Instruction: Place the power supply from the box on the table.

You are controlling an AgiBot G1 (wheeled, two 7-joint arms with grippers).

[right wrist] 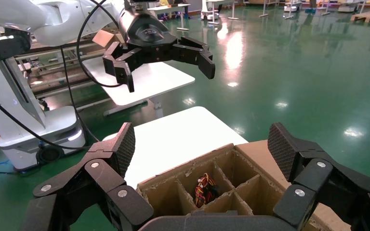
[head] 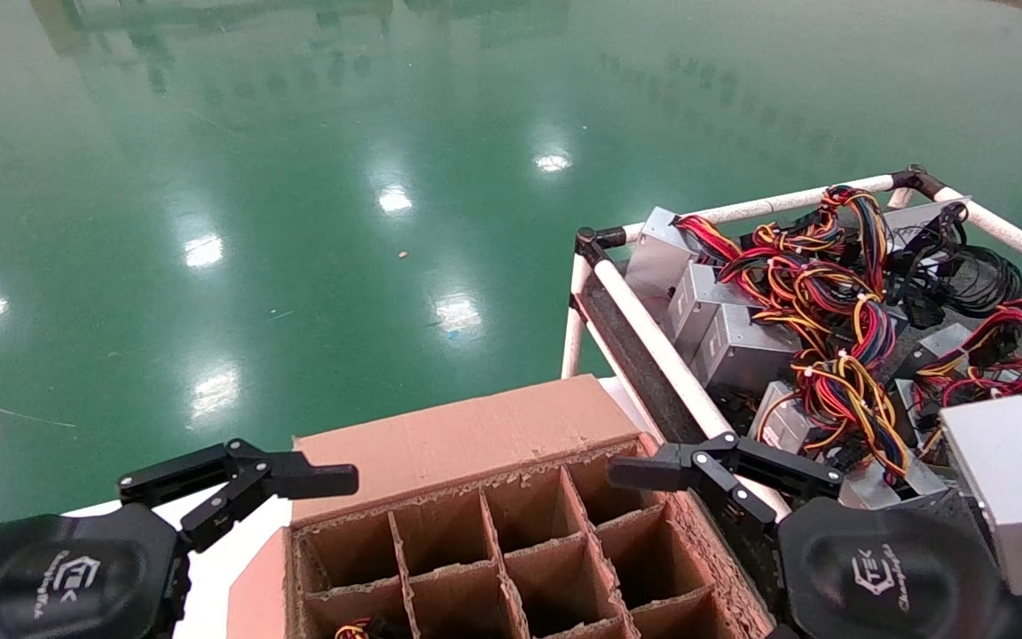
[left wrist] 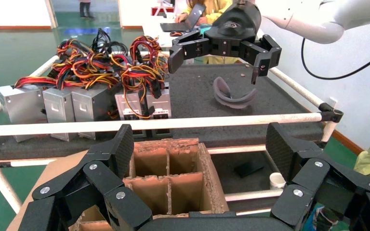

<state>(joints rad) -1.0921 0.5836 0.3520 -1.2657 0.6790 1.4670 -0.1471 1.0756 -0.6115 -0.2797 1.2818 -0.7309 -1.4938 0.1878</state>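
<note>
The cardboard box (head: 475, 444) with its ragged divider grid stands low in the middle of the head view. In one cell a bundle of yellow, red and black wires (right wrist: 203, 188) marks a power supply whose metal body is hidden; the same wires (head: 356, 630) peek out in the head view. My left gripper (head: 240, 479) hovers open at the box's left side, my right gripper (head: 724, 466) open at its right side, both empty. The left wrist view shows my left gripper (left wrist: 200, 149) over corner cells. The right wrist view shows my right gripper (right wrist: 202, 147) above the box.
The table (head: 653, 346), dark grey with a white pipe rail, stands right of the box and holds several power supplies (head: 742, 346) with tangled wires. A grey rubbery loop (left wrist: 231, 94) lies on its bare part. A white surface (right wrist: 173, 134) lies left of the box. Green floor lies beyond.
</note>
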